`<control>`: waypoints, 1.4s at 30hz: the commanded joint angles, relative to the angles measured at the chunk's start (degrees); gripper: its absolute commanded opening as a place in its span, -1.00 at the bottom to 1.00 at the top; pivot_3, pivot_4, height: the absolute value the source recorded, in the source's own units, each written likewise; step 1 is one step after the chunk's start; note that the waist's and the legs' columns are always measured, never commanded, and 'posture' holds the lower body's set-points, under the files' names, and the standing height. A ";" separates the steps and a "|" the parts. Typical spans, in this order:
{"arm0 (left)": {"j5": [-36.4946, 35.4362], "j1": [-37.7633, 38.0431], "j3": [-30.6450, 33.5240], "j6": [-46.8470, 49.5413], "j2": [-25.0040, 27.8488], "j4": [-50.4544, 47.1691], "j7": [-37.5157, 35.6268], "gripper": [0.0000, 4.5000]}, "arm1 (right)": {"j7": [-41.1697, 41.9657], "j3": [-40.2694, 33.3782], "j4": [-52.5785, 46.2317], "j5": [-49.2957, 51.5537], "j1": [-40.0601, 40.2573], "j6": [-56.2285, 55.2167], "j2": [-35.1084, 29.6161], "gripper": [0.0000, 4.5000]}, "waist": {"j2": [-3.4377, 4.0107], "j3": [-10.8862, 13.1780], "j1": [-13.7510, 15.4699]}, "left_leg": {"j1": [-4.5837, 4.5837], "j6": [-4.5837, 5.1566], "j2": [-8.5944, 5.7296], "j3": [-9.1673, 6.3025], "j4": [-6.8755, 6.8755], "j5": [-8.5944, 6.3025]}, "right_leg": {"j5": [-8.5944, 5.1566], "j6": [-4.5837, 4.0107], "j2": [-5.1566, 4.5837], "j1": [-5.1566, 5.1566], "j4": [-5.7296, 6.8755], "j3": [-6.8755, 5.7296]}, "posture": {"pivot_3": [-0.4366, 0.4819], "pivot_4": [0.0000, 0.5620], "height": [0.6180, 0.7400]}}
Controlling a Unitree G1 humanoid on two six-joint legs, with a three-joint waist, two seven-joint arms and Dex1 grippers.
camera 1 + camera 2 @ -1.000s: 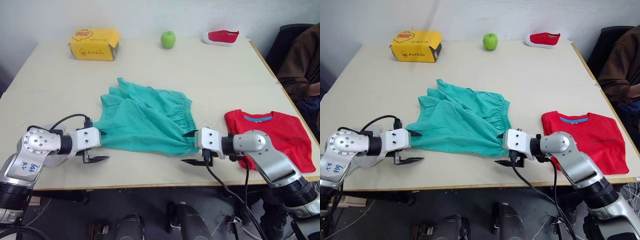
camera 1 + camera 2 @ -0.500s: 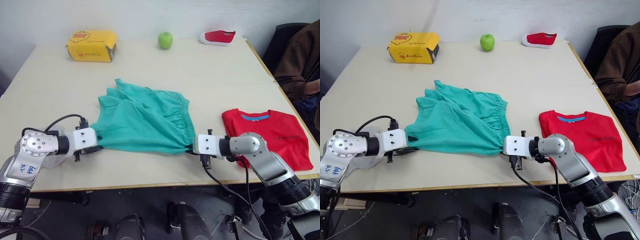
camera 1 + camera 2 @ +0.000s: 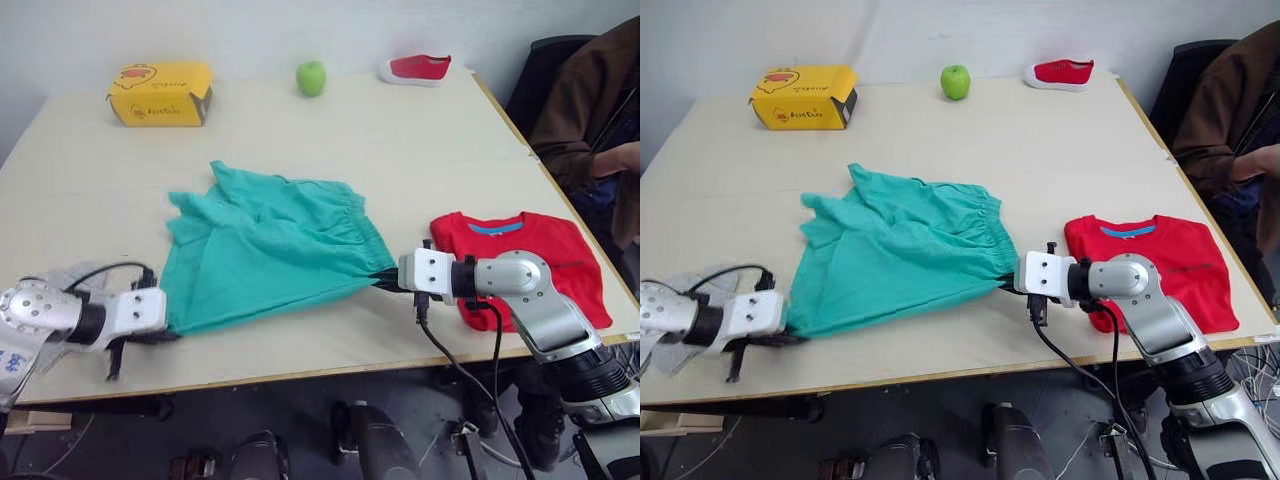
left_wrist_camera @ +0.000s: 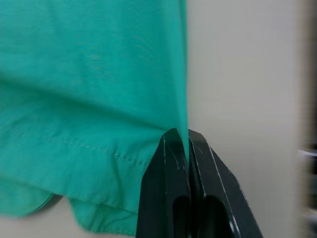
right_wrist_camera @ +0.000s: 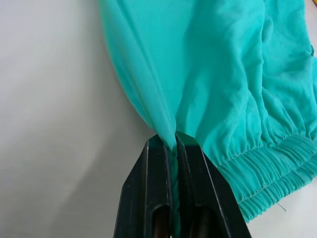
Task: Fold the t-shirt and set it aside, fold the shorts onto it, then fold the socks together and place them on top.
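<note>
- Lying low along the near edge of the pale wooden table [image 3: 420,140], the left arm reaches forward and inward; the left gripper [image 4: 184,140] has its two black fingers pressed together on a thin fold at one near corner of the teal soft fabric shorts [image 3: 265,245].
- Just beside that arm, at the table's near left edge, a light grey piece of fabric [image 3: 62,280] is partly covered by the arm and cable, so I cannot tell whether it is one sock or two.
- Spread between the two arms, the shorts lie crumpled on the table's middle, the near edge pulled taut.
- Further right, the right arm bends at the elbow and points leftward; the right gripper [image 5: 171,144] is clamped tight on the shorts' edge beside the gathered elastic waistband.
- Behind that forearm lies the folded bright red fabric t-shirt [image 3: 540,250], its near left part hidden by the arm.
- Along the far edge sit a yellow cardboard box [image 3: 160,92], a green apple [image 3: 311,77] and a small red shoe [image 3: 415,68].
- At the right border a person's brown sleeve [image 3: 580,110] is cut off.
</note>
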 commanded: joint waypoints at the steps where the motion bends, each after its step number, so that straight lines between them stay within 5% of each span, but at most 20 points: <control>1: -4.88 8.54 3.50 7.20 4.16 -5.24 -8.27 -0.98 | 6.23 -4.54 -8.89 12.78 3.46 11.74 -4.22 -1.00 | 0.00 0.01 0.24 | 0.01 -0.01 0.00 -0.02 0.00 -0.01 | -0.03 -0.01 0.00 0.00 0.00 -0.01 | -0.05 -0.47 1.00; 5: -9.15 10.17 6.59 12.09 5.15 -8.27 -10.78 -0.98 | 9.22 -5.90 -14.47 21.92 6.74 21.68 -7.77 -1.00 | -0.04 0.03 1.39 | -0.09 0.06 -0.03 -0.22 0.24 -0.05 | -0.04 -0.01 0.01 0.08 -0.02 -0.08 | -0.05 -0.47 1.00; 9: -9.43 4.12 5.78 12.23 3.44 -5.44 -9.85 -0.98 | 5.29 -6.70 -14.81 23.71 7.62 26.88 -6.63 -1.00 | -0.07 0.00 1.89 | -0.06 0.41 -0.11 -0.37 0.24 -0.24 | 0.00 0.04 -0.01 0.22 -0.15 -0.08 | -0.05 -0.47 1.00; 13: -9.26 -19.99 1.39 12.08 -6.91 6.96 -3.75 -0.98 | -2.78 -8.41 -7.10 20.90 2.46 27.91 -1.40 -1.00 | -0.13 0.02 2.21 | -0.10 0.17 -0.17 -0.42 0.29 -0.09 | 0.05 0.10 0.00 0.24 -0.03 -0.09 | -0.05 -0.47 1.00; 15: -0.73 -46.05 0.69 -0.62 -16.63 26.68 12.85 -0.98 | -13.49 -12.52 4.48 16.31 -9.29 22.97 3.94 -1.00 | -0.22 0.11 2.86 | -0.15 0.16 -0.18 -0.40 0.31 -0.04 | 0.13 0.11 -0.03 0.24 -0.01 -0.09 | -0.05 -0.47 1.00; 17: 4.62 -70.88 2.90 -12.04 -22.80 46.25 32.58 -0.98 | -25.24 -18.25 16.61 12.31 -23.94 13.85 8.12 -1.00 | -1.19 0.76 3.21 | -0.49 0.18 -0.28 -0.39 0.58 0.38 | 0.68 -0.01 -0.04 0.08 -0.02 -0.12 | -0.05 -0.47 1.00; 20: 7.58 -88.43 2.97 -21.57 -23.79 61.44 39.97 -0.98 | -30.52 -21.91 26.83 8.53 -38.63 1.38 9.00 -1.00 | -1.35 0.78 2.36 | -2.13 0.10 -0.26 -0.35 0.44 1.26 | 1.78 -0.28 -0.09 -1.30 -0.40 -0.40 | -0.05 -0.47 1.00; 24: 10.51 -97.42 0.97 -28.92 -23.90 69.64 37.97 -0.98 | -26.37 -19.65 33.86 3.71 -47.68 -12.11 7.93 -1.00 | -0.97 0.58 1.25 | -1.57 0.10 -0.58 0.08 -0.04 1.23 | 1.66 -0.27 -0.15 -1.50 -0.16 -1.00 | -0.05 -0.47 1.00; 28: 10.75 -94.28 0.72 -31.84 -23.85 69.85 32.82 -0.98 | -21.60 -17.19 32.06 3.47 -43.41 -13.21 9.15 -1.00 | -0.98 0.59 0.33 | -1.09 -0.06 -0.62 0.12 -0.94 0.97 | 1.32 -0.41 -0.17 -1.20 -0.70 -1.46 | -0.05 -0.47 1.00; 34: 8.57 -81.06 1.01 -27.72 -23.13 63.73 22.14 -0.98 | -16.61 -12.27 22.70 1.96 -29.33 -11.70 10.30 -1.00 | -0.97 0.64 -0.01 | -1.14 -0.11 -0.60 0.16 -0.14 0.97 | 1.26 -0.55 -0.36 -1.14 -0.19 -1.31 | -0.05 -0.47 1.00; 38: 1.22 -51.10 -0.60 -12.95 -18.58 39.02 4.42 -0.98 | -13.43 -5.35 11.70 3.76 -13.18 -2.30 13.10 -1.00 | -0.75 0.48 -0.30 | -0.51 -0.47 -0.15 0.04 -0.08 0.86 | 1.03 -0.90 -0.15 -0.81 0.22 -0.99 | -0.05 -0.47 1.00; 40: -1.60 -41.03 0.61 -8.00 -16.66 28.55 2.45 -0.98 | -9.96 -3.11 7.84 2.95 -7.92 -2.40 11.32 -1.00 | -0.72 0.48 -0.41 | 0.06 -0.61 -0.05 -0.07 -0.54 0.78 | 0.83 -1.00 0.04 -0.45 0.08 -0.84 | -0.05 -0.47 1.00; 42: -4.23 -32.25 1.30 -1.50 -13.84 19.24 -0.37 -0.98 | -6.61 -2.92 3.81 5.22 -3.94 0.81 9.11 -1.00 | -0.83 0.55 0.06 | -0.37 -0.62 -0.04 -0.14 -0.54 0.78 | 0.78 -1.02 0.05 -0.91 0.16 -0.87 | -0.05 -0.47 1.00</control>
